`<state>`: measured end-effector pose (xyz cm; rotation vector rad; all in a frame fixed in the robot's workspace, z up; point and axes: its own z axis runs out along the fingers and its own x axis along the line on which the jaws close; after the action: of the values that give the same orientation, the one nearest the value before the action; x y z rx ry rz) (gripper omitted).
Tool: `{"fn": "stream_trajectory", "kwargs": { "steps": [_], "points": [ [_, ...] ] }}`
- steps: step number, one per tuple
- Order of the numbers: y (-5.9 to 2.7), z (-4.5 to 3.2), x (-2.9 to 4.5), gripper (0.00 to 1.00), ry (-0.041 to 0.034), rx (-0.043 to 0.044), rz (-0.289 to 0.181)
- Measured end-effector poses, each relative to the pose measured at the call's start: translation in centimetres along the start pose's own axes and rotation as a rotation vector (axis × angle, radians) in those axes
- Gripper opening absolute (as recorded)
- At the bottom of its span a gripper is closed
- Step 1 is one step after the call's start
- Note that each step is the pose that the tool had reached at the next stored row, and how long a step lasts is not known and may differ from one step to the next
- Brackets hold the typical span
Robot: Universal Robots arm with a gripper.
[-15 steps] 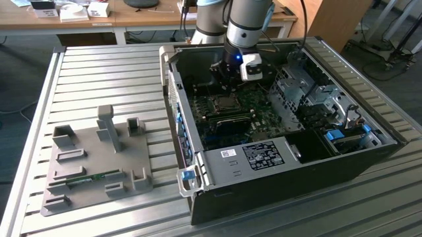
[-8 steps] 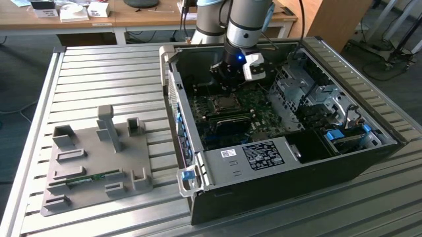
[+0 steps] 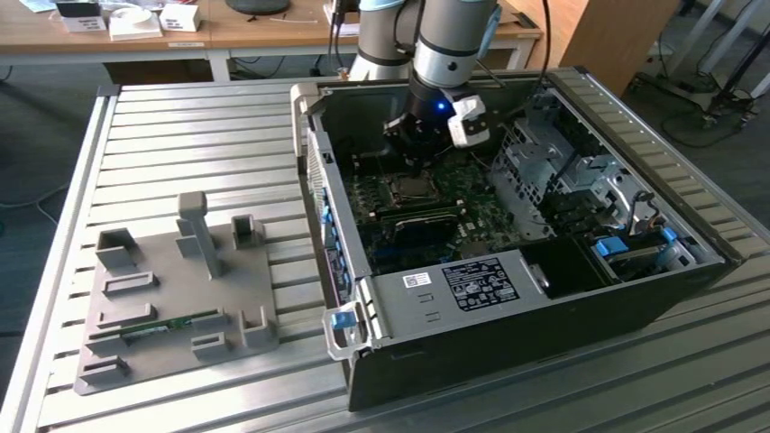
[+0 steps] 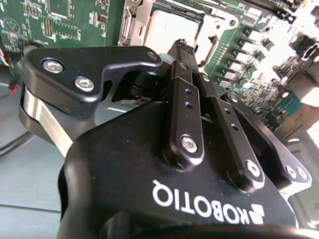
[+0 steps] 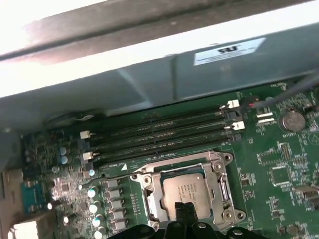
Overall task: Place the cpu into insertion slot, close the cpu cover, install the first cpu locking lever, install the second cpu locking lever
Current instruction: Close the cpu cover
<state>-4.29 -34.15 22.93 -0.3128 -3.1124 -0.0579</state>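
Observation:
The cpu (image 5: 187, 190) lies flat in the insertion slot (image 5: 149, 199) of the green motherboard (image 5: 279, 169), its dull silver top showing. The silvery cpu cover (image 5: 219, 185) frames it and seems to lie down around it, with the chip showing through the window. My gripper (image 5: 185, 205) is shut, its two thin fingers pressed together with nothing between them. Their tips stand at the chip's edge, touching or just above it. In the second wrist view the shut gripper (image 4: 182, 46) points at the cpu (image 4: 169, 25). In the exterior view the gripper (image 3: 416, 171) hangs over the slot (image 3: 416, 188) inside the open case.
Long black memory slots (image 5: 159, 134) run beside the socket. A grey case wall (image 5: 149, 84) rises behind them. A metal drive cage (image 3: 565, 171) and a white-labelled grey box (image 3: 475, 284) crowd the case. A grey fixture plate (image 3: 169, 298) lies on the slatted table (image 3: 180, 135).

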Motion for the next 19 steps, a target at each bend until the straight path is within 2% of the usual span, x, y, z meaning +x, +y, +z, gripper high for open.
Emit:
{"fn": "stream_trajectory", "kwargs": {
  "steps": [4,16,19],
  "points": [
    [0.00,0.03,0.00,0.11,-0.0060,-0.0038,-0.048],
    [0.00,0.09,0.00,0.11,-0.0307,-0.0139,-0.180],
    [-0.01,0.09,0.02,0.11,-0.0321,-0.0140,-0.202]
  ]
}}
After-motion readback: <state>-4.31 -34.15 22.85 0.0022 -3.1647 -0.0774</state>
